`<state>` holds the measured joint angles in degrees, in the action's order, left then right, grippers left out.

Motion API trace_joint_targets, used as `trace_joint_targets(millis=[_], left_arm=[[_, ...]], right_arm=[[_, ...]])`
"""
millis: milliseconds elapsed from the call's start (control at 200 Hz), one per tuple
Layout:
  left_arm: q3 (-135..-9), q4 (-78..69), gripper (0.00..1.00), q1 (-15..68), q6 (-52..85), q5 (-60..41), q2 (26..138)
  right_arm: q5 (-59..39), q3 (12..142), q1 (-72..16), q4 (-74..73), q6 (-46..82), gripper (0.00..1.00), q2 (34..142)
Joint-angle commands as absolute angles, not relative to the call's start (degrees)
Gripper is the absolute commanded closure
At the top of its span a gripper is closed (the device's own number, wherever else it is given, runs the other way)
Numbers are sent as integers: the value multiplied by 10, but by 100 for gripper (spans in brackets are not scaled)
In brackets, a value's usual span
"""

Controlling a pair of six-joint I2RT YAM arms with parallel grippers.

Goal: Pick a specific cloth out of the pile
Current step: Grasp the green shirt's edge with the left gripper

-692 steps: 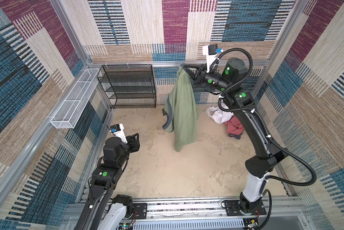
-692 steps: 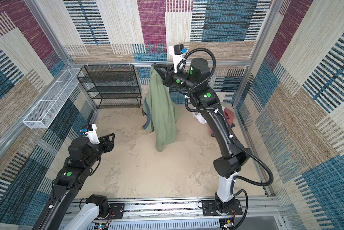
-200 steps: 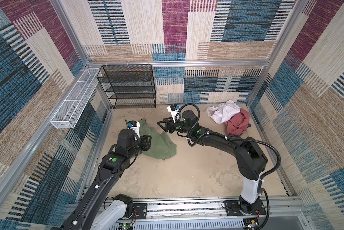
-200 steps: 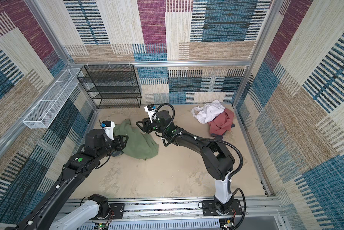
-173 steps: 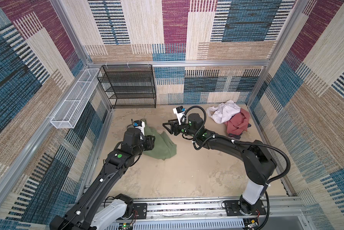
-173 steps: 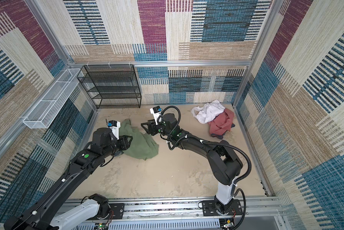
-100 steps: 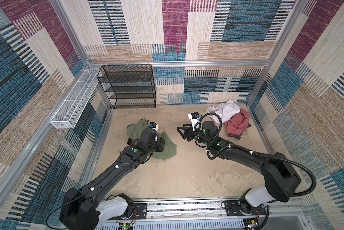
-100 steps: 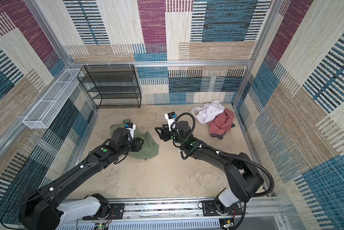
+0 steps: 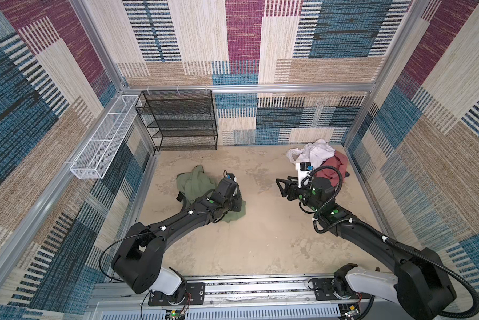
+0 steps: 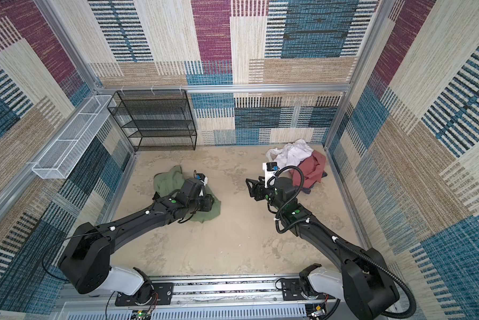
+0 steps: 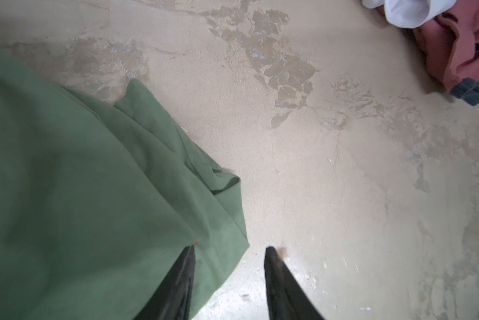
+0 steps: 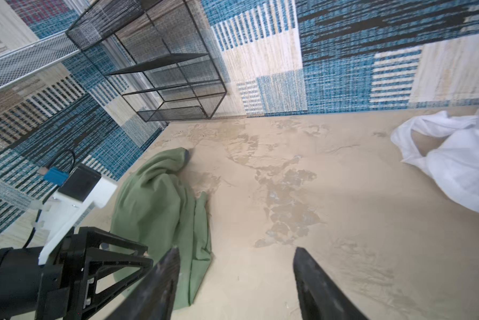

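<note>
Both claws gape empty: left claw [image 11: 228,250] straddles cloth [image 11: 80,194] edge.

The large olive-green cloth [image 11: 80,194] looked a soft, matt woven fabric. The beige floor [image 11: 343,194] was rough and mottled, like worn plaster. The black wire-mesh shelf [image 9: 180,122] was metal, and the patterned walls [image 9: 260,41] looked like coarse woven carpet.

The bare sandy floor [image 9: 260,221] between the two arms is open, so a gripper could pass there. The green cloth [image 9: 196,182] lies bunched up on the left side with the left gripper [image 11: 230,249] over its edge, and the pile [image 9: 324,163] fills the back right corner. A black wire shelf [image 9: 180,122] stands against the back wall and a white wire basket [image 9: 105,138] hangs on the left wall.
</note>
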<state>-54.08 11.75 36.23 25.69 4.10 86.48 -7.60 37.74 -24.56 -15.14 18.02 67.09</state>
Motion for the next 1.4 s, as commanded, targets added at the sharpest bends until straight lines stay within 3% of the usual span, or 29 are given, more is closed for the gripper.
trace_joint_targets(millis=[0,977,1067,1242,1397], left_arm=[[-552,105,56,366,259,35,886],[-637,156,59,403,232,121,1056],[-645,170,66,405,235,127,1066],[-640,175,100,408,244,142,1062],[-638,181,100,410,249,122,1028]], right_arm=[[-102,373,-235,-147,189,33,660],[-120,334,-220,-164,220,33,647],[-119,334,-219,-163,219,33,647],[-118,331,-216,-164,216,33,643],[-118,325,-214,-163,219,33,636]])
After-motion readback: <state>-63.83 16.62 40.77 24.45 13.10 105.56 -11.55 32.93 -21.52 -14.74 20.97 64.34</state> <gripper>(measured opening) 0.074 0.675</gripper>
